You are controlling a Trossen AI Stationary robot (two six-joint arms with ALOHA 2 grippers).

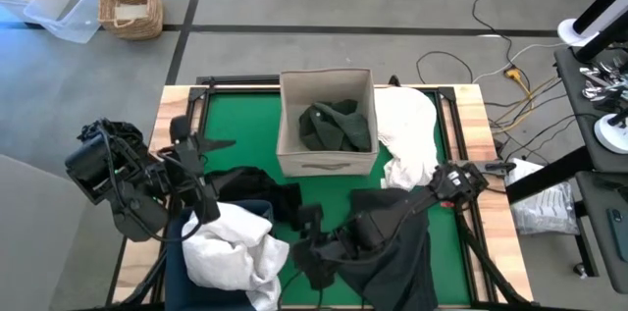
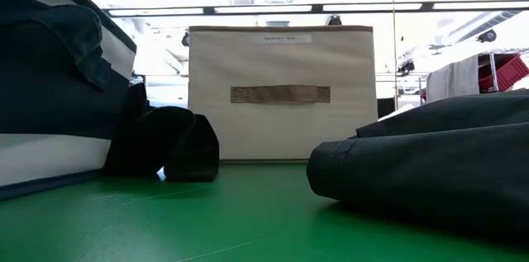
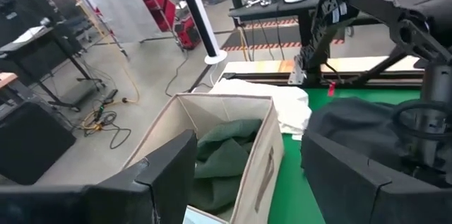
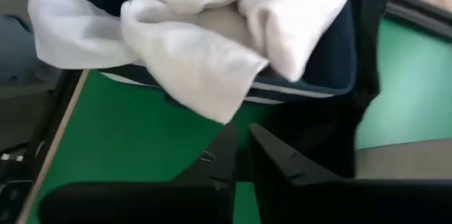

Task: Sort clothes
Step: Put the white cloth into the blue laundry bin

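White garments (image 1: 235, 242) lay heaped in the navy bin (image 1: 257, 212) at the table's near left; another white piece (image 1: 412, 134) lay right of the beige box (image 1: 327, 159), which held a dark green garment (image 1: 337, 127). Charcoal cloth (image 1: 397, 252) lay on the table beneath the right arm, its gripper (image 1: 316, 249) fingers together on no visible cloth. Left gripper (image 1: 196, 169) hovered with jaws apart over a black garment (image 1: 240, 181).

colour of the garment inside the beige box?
Dark green: the garment lies crumpled in the beige box. It shows best in the high view.
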